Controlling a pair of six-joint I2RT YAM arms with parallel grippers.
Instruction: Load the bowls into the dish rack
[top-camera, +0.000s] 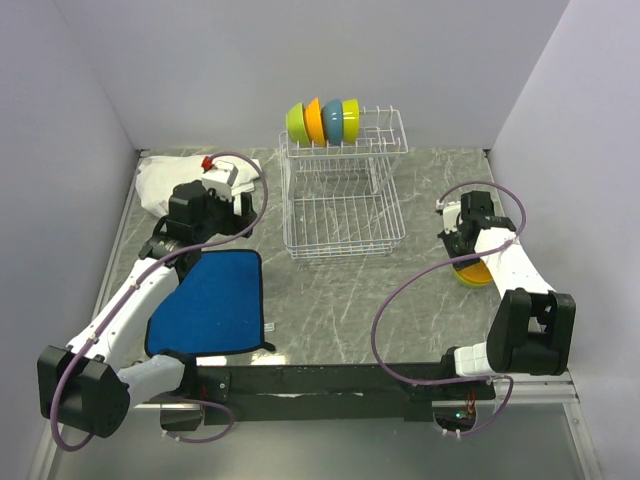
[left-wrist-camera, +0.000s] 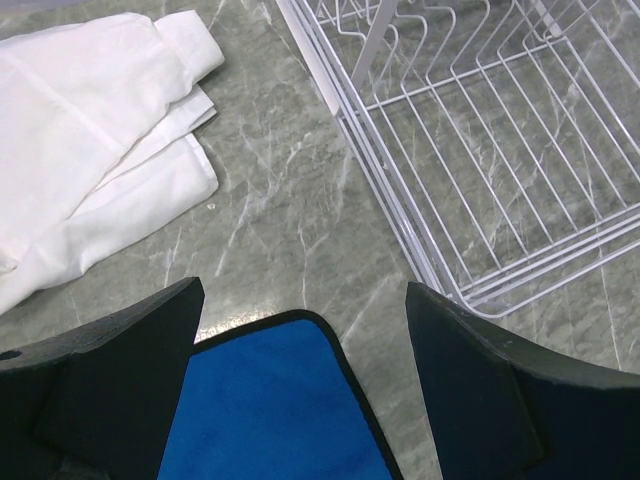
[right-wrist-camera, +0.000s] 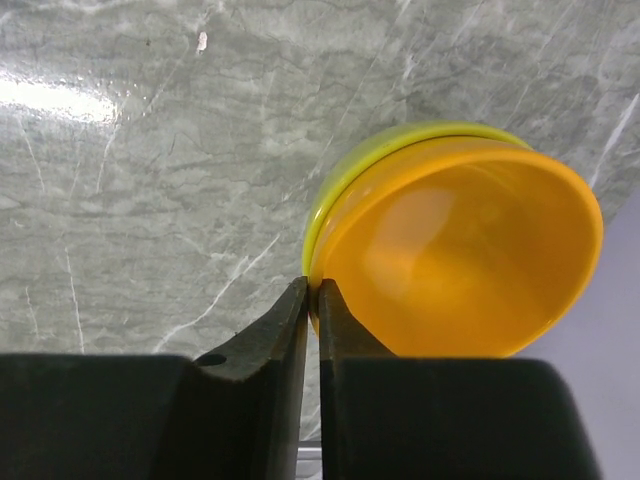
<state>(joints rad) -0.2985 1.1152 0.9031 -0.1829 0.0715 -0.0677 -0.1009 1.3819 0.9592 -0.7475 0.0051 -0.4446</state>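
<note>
Seen from above, the dish rack (top-camera: 345, 215) stands at about 12 o'clock on the worktop (top-camera: 330, 300). Four bowls (top-camera: 325, 121) sit on edge in its slotted upper shelf, side by side, so each takes one slot. The lower basket holds nothing.

Two bowls are not yet loaded. They lie nested at about 3 o'clock, an orange bowl (right-wrist-camera: 460, 260) sitting inside a yellow-green bowl (right-wrist-camera: 400, 140), both mouth up. The right end effector (right-wrist-camera: 316, 292) is at the orange bowl's rim on its 8 o'clock side in the wrist view. One finger is outside the wall and one inside, with only a thin slit between them. I read this as clenched on the orange bowl. Pinching the inner bowl's wall alone looks meant to lift it free of the lower bowl. The risk is that the glossy yellow-green bowl clings and rides up with it.

The left end effector (left-wrist-camera: 300, 300) is released, its fingers spread wide and holding nothing. It hangs over the far corner of the blue mat (left-wrist-camera: 270, 400), which lies at about 8 o'clock. A folded white cloth (left-wrist-camera: 90, 130) lies at 10 o'clock. This arm seems parked clear of the rack's front, so the other has room to approach.
</note>
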